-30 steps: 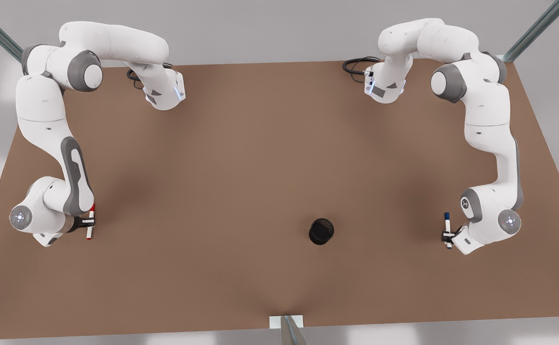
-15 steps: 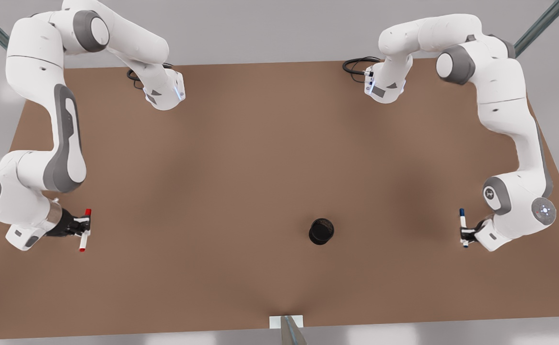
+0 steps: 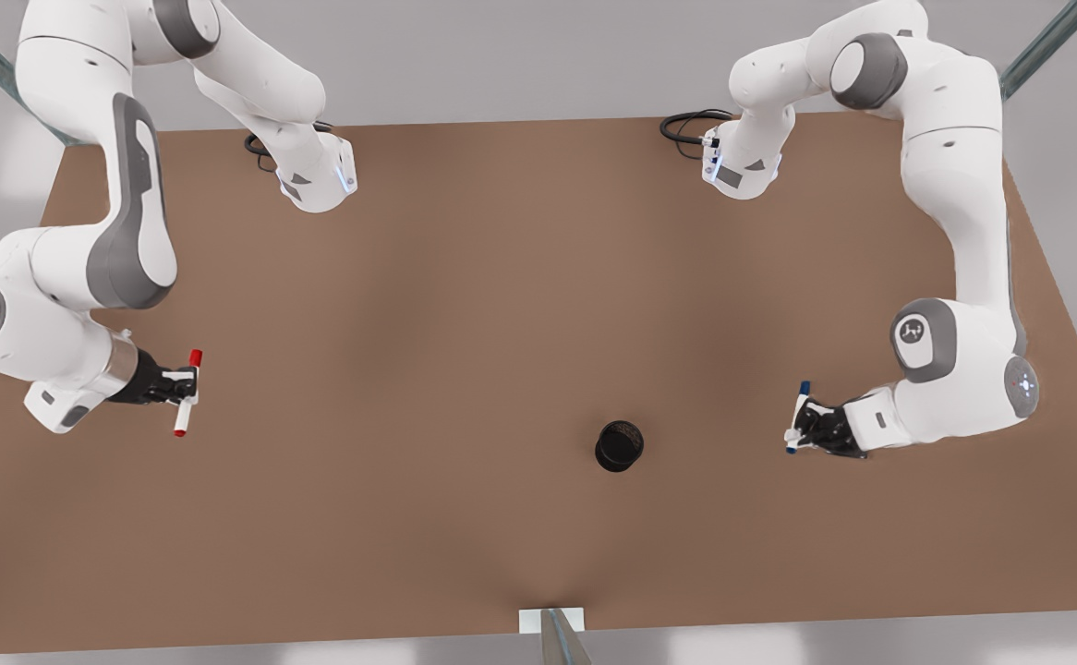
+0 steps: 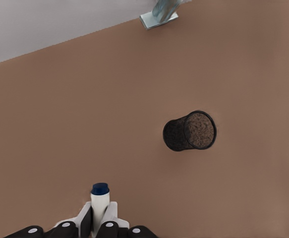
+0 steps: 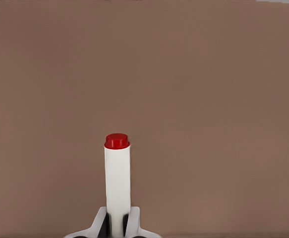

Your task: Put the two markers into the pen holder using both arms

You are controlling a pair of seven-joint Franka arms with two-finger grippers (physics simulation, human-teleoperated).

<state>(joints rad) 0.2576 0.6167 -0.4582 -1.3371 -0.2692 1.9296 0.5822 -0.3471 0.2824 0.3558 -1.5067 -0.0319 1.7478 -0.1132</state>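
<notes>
1. The left hand (image 3: 795, 430) is black with white tips; the marker (image 4: 100, 201) between its fingers is white with a dark blue end.
2. The right hand (image 3: 187, 386) is black with white tips; its marker (image 5: 117, 181) is white, red-ended.
3. The pen holder (image 3: 619, 445) near the left hand is black.
4. The desk (image 3: 502, 305) is plain brown.

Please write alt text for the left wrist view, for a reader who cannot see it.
The left end effector is shut on a blue-capped marker above a brown table. Farther off on the table stands an empty black pen holder.
</notes>
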